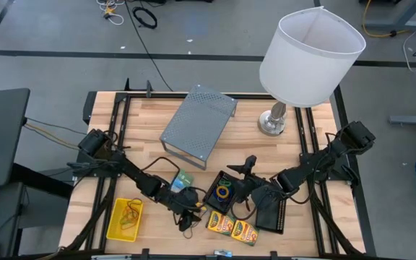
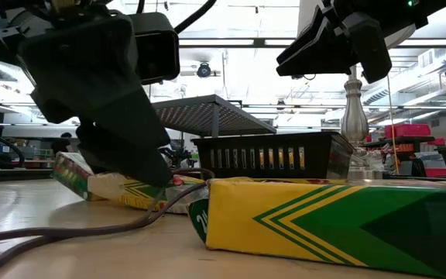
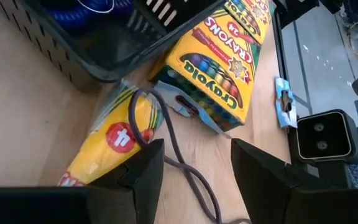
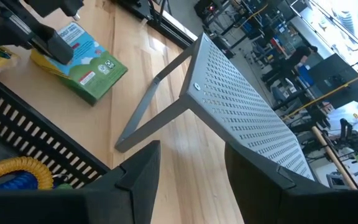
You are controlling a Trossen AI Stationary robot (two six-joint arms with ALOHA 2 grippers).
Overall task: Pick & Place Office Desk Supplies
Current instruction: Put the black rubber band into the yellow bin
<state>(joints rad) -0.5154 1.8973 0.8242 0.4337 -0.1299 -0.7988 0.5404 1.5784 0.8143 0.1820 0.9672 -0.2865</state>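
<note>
Bands already lie in the mesh tray (image 1: 220, 191) beside the left pincer (image 3: 194, 171), fingers apart, empty; crayon boxes (image 3: 219, 65) ahead remain unplaced. Right pincer (image 4: 188, 165) also apart.

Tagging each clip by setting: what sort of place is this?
Likely a robotics lab or workshop: a wooden table in a black frame on a bare grey floor with loose cables, and shelving and people at monitors behind.

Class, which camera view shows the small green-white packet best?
The right wrist view: the small green-white packet lies flat on the wood, its printed face plain. The high view shows it as a speck by the left arm. The low view shows it partly hidden, and the left wrist view doesn't show it.
</note>
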